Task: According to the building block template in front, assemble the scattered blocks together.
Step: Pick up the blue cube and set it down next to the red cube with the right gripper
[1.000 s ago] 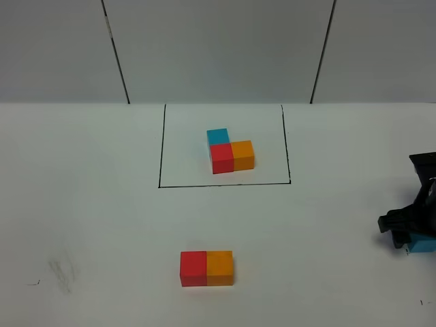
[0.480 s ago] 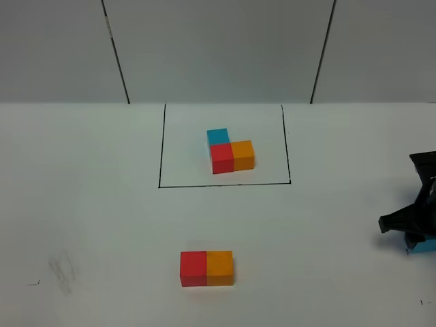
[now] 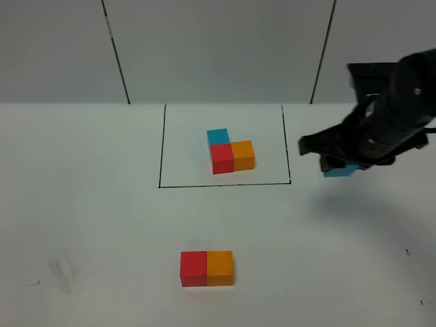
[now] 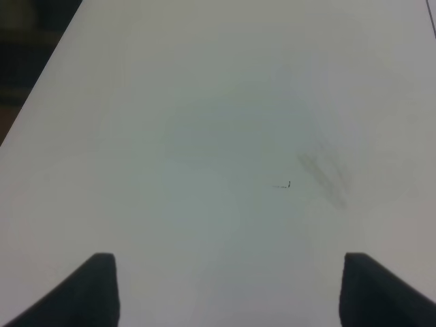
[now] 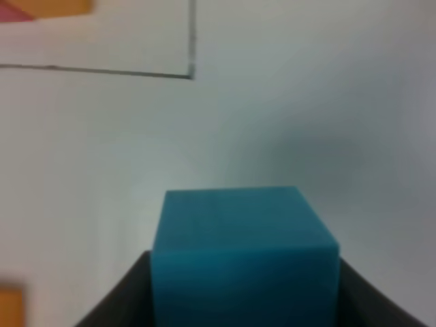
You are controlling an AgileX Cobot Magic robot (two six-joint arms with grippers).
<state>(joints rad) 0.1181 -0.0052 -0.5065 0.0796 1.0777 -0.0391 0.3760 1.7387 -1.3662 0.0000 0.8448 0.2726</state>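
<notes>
**While the blue cube hangs in the air, two thirds of the build sits ready**

Although the white bench (image 3: 82, 204) fills most of the scene, the biggest thing above it is the right arm, reaching in from the right of the high view. Its right claw (image 3: 338, 163) pinches the light blue cube (image 3: 340, 170) clear of the surface, just to the right of the black frame (image 3: 225, 184), with a soft shadow on the bench below.

Inside that frame sits the template (image 3: 230, 153): blue behind red, orange on red's right. Nearer the camera and well apart from the frame, the loose red cube (image 3: 193, 268) and orange cube (image 3: 219, 267) lie touching side by side, in the same order as the template. So I judge two of the three pieces done. What is left is to carry the blue one over and set it against the far face of the red.

Only the high view gives this whole layout, yet it shows nothing of the left arm. The left wrist view alone shows the left claw (image 4: 228, 286), spread wide and empty over bare bench with a faint smudge (image 4: 325, 177). The right wrist view adds the grip up close, with the cube seated squarely between dark jaws and a corner of the frame beyond.
</notes>
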